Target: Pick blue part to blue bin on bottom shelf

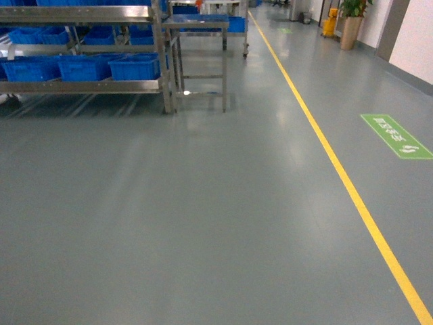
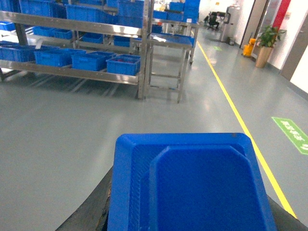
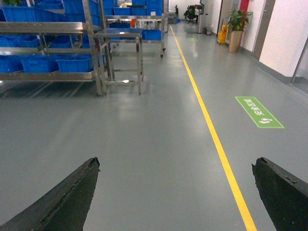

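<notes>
In the left wrist view a large blue part (image 2: pixel 192 183), tray-shaped with a raised inner panel, fills the lower frame. My left gripper (image 2: pixel 190 214) is shut on it, with black fingers (image 2: pixel 94 209) showing on either side. My right gripper (image 3: pixel 175 166) is open over bare floor with nothing between its fingers. The bottom shelf (image 1: pixel 81 86) of the steel rack is far off at the upper left and holds blue bins (image 1: pixel 135 66); the bins (image 2: pixel 122 64) also show in the left wrist view. Neither gripper shows in the head view.
A steel table (image 1: pixel 196 26) stands just right of the rack. A yellow floor line (image 1: pixel 338 169) runs down the aisle, with a green floor sign (image 1: pixel 396 135) beyond it. A potted plant (image 1: pixel 352 20) stands by the right wall. Grey floor lies between me and the rack.
</notes>
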